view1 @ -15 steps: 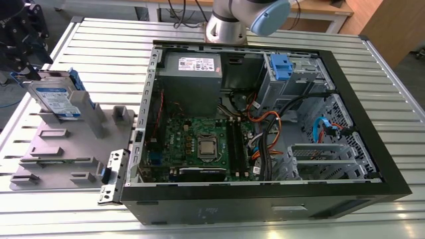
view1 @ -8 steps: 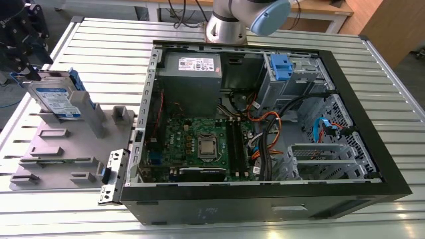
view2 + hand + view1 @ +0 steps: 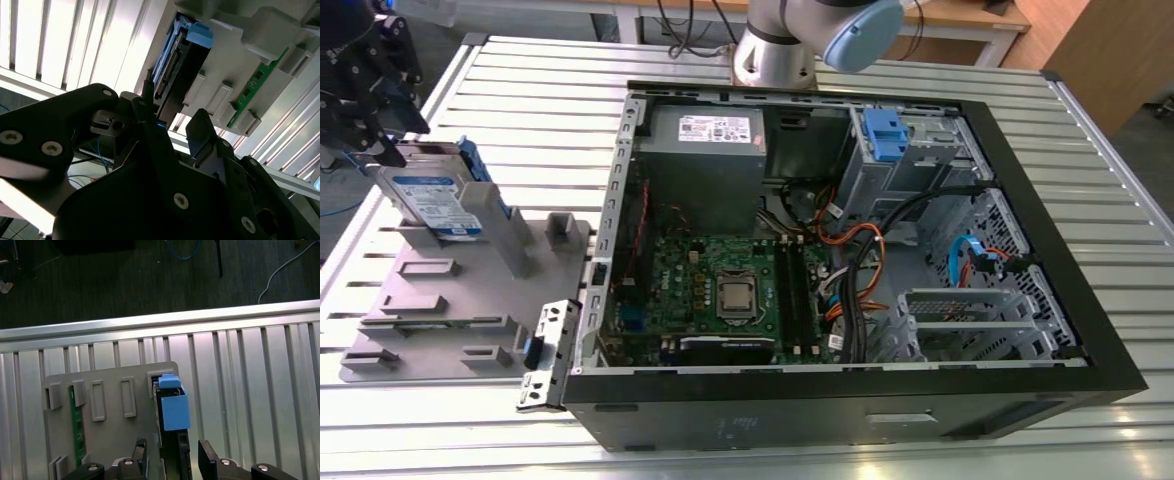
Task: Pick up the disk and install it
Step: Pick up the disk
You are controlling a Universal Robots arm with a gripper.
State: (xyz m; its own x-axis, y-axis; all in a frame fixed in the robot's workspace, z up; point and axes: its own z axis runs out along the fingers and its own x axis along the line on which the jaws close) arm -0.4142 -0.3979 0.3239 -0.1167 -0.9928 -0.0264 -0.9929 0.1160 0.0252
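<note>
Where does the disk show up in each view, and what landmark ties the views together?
Exterior view: the disk stands on edge in the grey holder plate, at the exterior view's left.
Second wrist view: the disk, connector edge showing, just past the gripper.
First wrist view: the disk, blue handle showing, in the grey holder plate.
Shared landmark: the grey holder plate.

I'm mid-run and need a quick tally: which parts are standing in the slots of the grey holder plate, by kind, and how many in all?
Disk: 1
Green memory module: 1
Total in the grey holder plate: 2
</note>
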